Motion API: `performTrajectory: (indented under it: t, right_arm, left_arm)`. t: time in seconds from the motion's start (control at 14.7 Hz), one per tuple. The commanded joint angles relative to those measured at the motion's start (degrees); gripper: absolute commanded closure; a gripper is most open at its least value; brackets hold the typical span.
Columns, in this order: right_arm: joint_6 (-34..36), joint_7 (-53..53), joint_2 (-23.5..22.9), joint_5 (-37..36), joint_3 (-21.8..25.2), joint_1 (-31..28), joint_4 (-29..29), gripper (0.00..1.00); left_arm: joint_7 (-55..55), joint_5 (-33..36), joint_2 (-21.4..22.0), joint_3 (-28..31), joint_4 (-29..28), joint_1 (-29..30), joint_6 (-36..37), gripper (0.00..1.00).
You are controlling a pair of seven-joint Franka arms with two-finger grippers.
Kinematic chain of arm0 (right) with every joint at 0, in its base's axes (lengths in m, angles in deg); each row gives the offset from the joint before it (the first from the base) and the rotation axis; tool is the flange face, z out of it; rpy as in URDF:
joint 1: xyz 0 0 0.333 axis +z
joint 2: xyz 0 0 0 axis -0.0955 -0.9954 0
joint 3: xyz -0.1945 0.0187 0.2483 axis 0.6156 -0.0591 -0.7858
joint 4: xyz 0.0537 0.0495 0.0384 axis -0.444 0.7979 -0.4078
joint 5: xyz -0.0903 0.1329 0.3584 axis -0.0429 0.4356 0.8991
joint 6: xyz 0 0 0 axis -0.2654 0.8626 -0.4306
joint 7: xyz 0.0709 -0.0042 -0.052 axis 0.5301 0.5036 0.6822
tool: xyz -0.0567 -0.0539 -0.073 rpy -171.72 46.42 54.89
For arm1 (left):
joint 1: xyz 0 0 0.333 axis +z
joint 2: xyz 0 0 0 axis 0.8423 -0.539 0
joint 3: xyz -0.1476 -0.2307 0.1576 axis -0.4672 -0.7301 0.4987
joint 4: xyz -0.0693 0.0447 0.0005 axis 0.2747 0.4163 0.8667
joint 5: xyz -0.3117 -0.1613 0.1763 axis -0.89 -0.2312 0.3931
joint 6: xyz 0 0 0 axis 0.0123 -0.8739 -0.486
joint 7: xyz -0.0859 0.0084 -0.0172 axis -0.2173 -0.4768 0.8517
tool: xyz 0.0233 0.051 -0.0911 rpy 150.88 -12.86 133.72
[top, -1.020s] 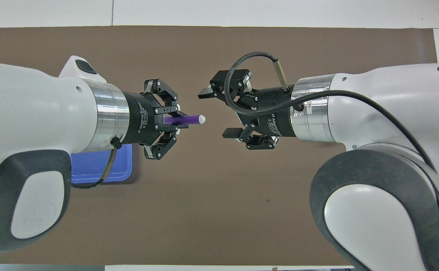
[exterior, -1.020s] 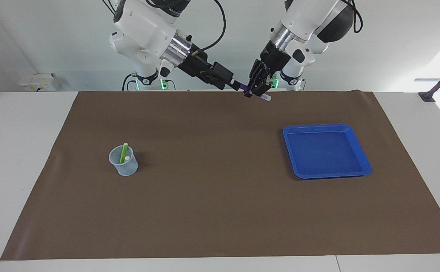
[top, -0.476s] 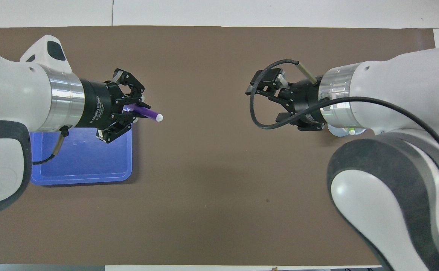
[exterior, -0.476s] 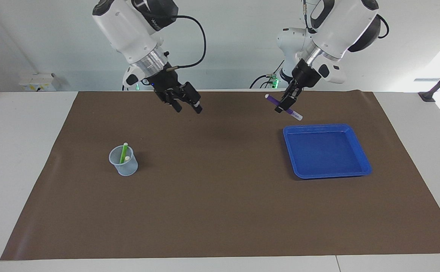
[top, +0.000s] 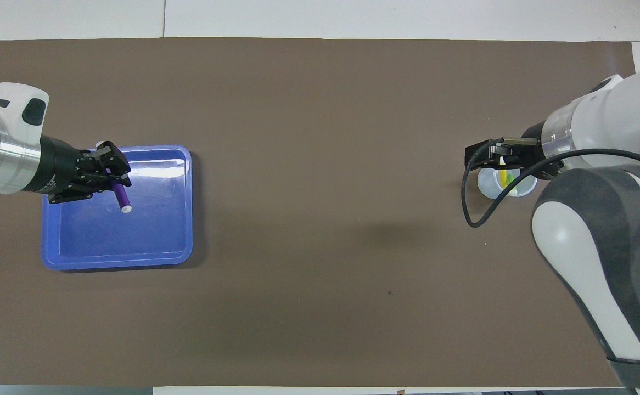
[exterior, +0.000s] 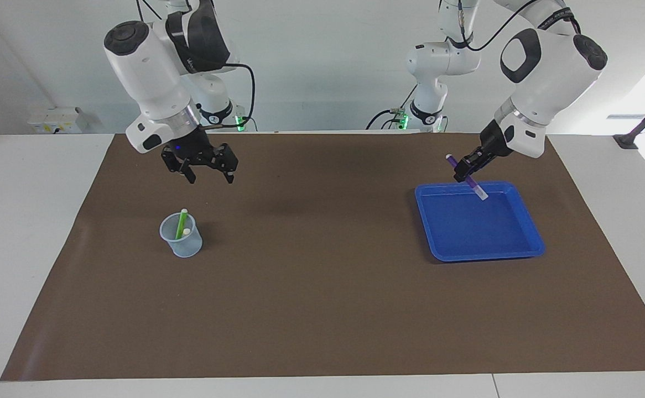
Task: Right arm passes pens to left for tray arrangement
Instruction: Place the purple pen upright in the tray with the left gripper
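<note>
brown mat lies open mid-table; left gripper (exterior: pixel 464 171) clamps purple pen (exterior: pixel 468 177) over tray (exterior: pixel 527 221) rim, right gripper (exterior: pixel 210 176) agape.

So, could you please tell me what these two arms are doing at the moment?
The left gripper is shut on the purple pen and holds it tilted over the blue tray, not yet set down. The right gripper is open in the air near the small translucent cup, which holds the green pen and the yellow pen.

Robotics lab: two arms (exterior: pixel 151 72), brown-matted table (exterior: pixel 322 309), bare wall.
</note>
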Motion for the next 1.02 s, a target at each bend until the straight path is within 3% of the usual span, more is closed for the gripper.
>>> performTrajectory:
  t: [0.0, 0.27, 0.54, 0.95]
  right_arm:
    - [-3.07, 5.86, -2.31, -4.31, -0.74, -2.77, 1.46, 0.00]
    - [-10.80, 11.31, -7.41, -8.18, -0.74, -4.18, 2.69, 0.07]
    - [-17.13, 14.56, -7.43, -10.65, -0.74, -4.10, 7.16, 0.21]
    - [-19.34, 15.98, -7.25, -10.74, -0.74, -4.10, 9.19, 0.54]
  left_arm:
    - [-7.94, 4.93, -1.68, -0.52, -2.92, 1.12, -2.80, 1.00]
    - [-10.60, 10.56, -5.20, -0.52, -9.59, 0.16, -12.98, 1.00]
    - [-10.69, 15.48, -8.19, -0.61, -10.39, -1.68, -16.77, 1.00]
    - [-11.57, 15.85, -11.62, -0.61, -12.67, -1.68, -22.75, 1.00]
